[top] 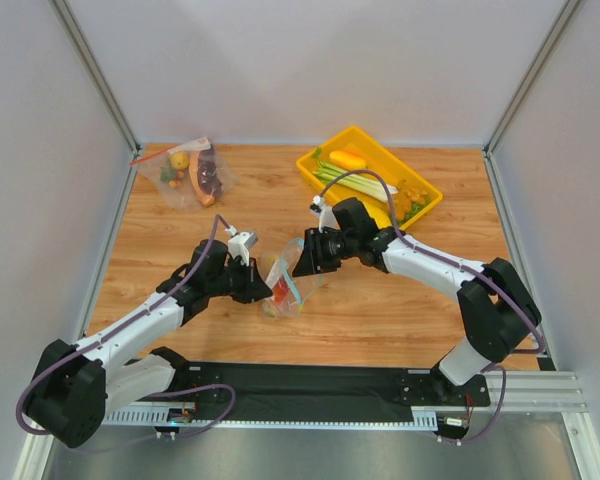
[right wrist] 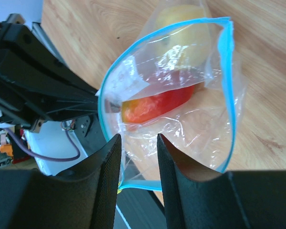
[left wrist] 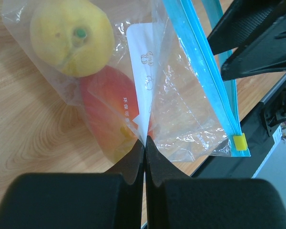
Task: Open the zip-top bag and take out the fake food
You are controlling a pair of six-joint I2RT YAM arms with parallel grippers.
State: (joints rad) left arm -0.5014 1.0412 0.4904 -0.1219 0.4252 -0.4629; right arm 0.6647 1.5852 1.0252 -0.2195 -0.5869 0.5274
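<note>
The zip-top bag (top: 285,287) with its light-blue zip strip (left wrist: 205,71) lies on the table between my two grippers, its mouth spread open (right wrist: 171,95). Inside are a round yellow fruit (left wrist: 71,36) and a red-orange fruit (right wrist: 157,105). My left gripper (left wrist: 146,140) is shut on one wall of the bag by its white label; it also shows in the top view (top: 263,290). My right gripper (right wrist: 136,143) is partly open, its jaws straddling the opposite blue rim, in the top view (top: 302,268) at the bag's far side.
A yellow tray (top: 320,160) at the back right holds a leek (top: 355,182), a lumpy orange piece (top: 410,195) and an orange-yellow piece (top: 347,158). A second clear bag (top: 185,175) with a red-orange strip and produce lies at the back left.
</note>
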